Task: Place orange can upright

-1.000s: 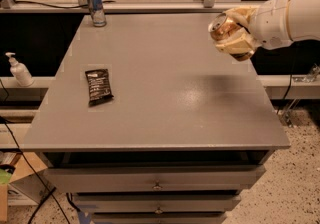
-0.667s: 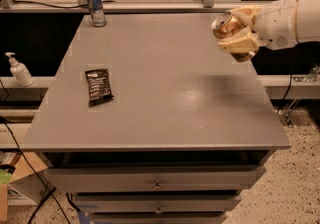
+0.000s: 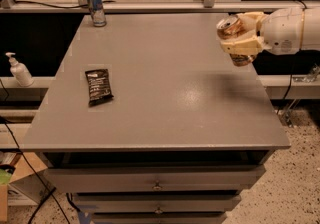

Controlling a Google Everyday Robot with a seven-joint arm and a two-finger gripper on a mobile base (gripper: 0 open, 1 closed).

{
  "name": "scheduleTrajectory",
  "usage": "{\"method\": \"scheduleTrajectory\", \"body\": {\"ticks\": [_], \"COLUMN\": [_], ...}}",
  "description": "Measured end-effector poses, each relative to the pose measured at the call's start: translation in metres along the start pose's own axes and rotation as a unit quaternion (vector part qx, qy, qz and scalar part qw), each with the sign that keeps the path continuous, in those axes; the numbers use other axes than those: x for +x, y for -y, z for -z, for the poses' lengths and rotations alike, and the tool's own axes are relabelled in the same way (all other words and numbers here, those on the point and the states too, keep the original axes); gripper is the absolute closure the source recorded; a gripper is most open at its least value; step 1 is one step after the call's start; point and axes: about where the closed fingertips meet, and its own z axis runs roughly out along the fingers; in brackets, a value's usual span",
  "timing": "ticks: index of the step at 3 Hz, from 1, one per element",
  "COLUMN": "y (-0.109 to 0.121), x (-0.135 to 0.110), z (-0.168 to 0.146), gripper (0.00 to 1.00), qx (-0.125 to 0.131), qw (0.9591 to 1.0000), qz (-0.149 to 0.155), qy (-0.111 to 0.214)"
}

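Grey table [image 3: 165,98], drawers [image 3: 157,178] beneath, left of and below the gripper [image 3: 239,38] (clasping the orange can [image 3: 231,25] at its right edge); speckled floor [image 3: 300,188] below the table; metal rail [image 3: 165,6] behind.

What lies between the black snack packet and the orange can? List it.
Only bare grey tabletop, in the camera view. The gripper, at the table's right edge, holds the orange can above it; the black snack packet lies left.
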Motion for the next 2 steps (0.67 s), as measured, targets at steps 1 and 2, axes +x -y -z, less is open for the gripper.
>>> {"method": "scheduleTrajectory", "body": {"ticks": [1,2], "y": [0.0006,-0.0014], "x": [0.0048,0.0141], "z": [-0.0019,-0.004], "gripper": [1.0,1.0], "qx": [-0.007,-0.01], "qw": [0.9993,0.9975], "qz": [-0.018,-0.018], "qy": [0.032,0.067]}}
